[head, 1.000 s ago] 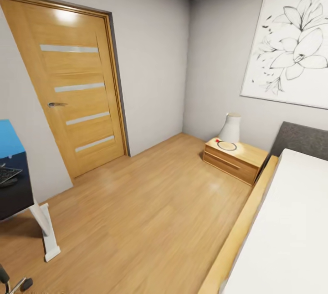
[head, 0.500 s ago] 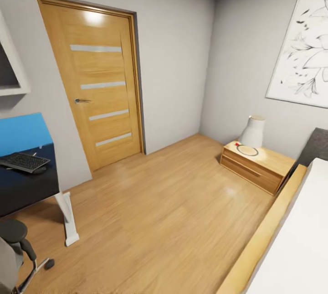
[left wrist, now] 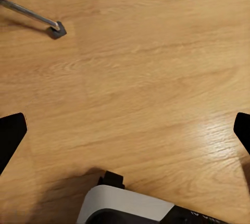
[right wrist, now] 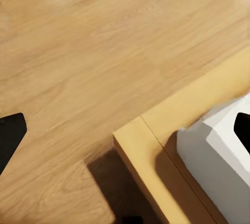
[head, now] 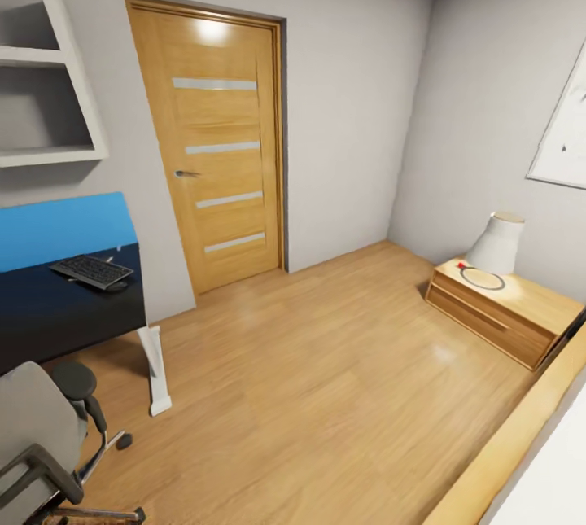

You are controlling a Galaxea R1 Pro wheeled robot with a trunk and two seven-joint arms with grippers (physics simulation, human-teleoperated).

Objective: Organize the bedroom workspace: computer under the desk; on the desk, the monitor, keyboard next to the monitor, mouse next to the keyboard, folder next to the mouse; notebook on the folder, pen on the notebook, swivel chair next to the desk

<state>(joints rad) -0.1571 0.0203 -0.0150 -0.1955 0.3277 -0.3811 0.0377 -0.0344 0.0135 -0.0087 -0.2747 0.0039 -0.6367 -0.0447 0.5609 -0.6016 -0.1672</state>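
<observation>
Keyboard (head: 91, 271) already lies on our desk (head: 65, 313); swivel chair (head: 37, 427) stands near. Both arms' fingers (left wrist: 11, 135) are spread wide, the left over floor, the right over floor (left wrist: 135, 78) and the bed's corner, grasping nothing; the folder, notebook and pen steps remain.

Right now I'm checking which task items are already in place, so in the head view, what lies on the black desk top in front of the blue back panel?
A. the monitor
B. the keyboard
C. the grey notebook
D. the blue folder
B: the keyboard, black keys in a slim frame, lies flat on the glossy black top of the desk, just in front of the blue back panel.
</observation>
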